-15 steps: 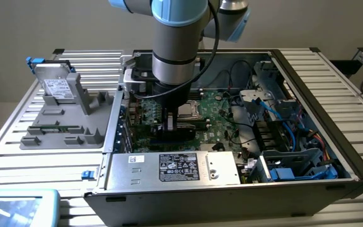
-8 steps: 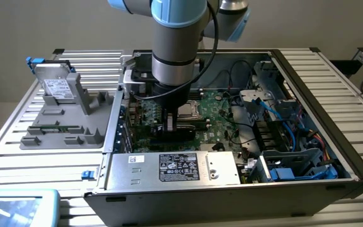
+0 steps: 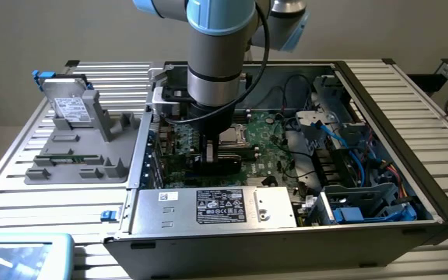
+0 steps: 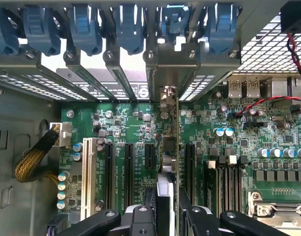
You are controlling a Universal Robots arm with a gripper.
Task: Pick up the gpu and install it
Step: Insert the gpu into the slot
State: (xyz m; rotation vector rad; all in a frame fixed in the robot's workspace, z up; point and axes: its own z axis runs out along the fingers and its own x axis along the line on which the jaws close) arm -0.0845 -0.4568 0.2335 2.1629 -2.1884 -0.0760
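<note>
The arm (image 3: 212, 64) reaches straight down into the open case (image 3: 380, 146), and its gripper (image 3: 217, 158) sits low over the motherboard (image 3: 267, 140). In the wrist view the gripper (image 4: 167, 216) is clamped on the gpu (image 4: 169, 147), one finger (image 4: 140, 216) on each flat side of the card, which stands on edge between them. The card runs away from the gripper toward the rear wall of the case, where its silver bracket (image 4: 172, 64) stands upright among the slot covers (image 4: 86, 81), beneath the row of blue clips (image 4: 128, 29). Its lower edge lies along the board in the gap between the black slots (image 4: 128, 172) on either side of the gripper; whether it is fully seated there cannot be told. In the exterior view the card shows as a dark slab directly under the gripper, just above the power supply (image 3: 216, 207) at the case's near edge. The CPU socket (image 3: 232, 136) is just beside the gripper on the exterior view's right. Outside the case, well apart from the gripper on the exterior view's left, a grey tray (image 3: 84, 151) holds a hard drive (image 3: 72, 108) standing upright and a thin memory stick (image 3: 68, 158) lying flat.
</note>
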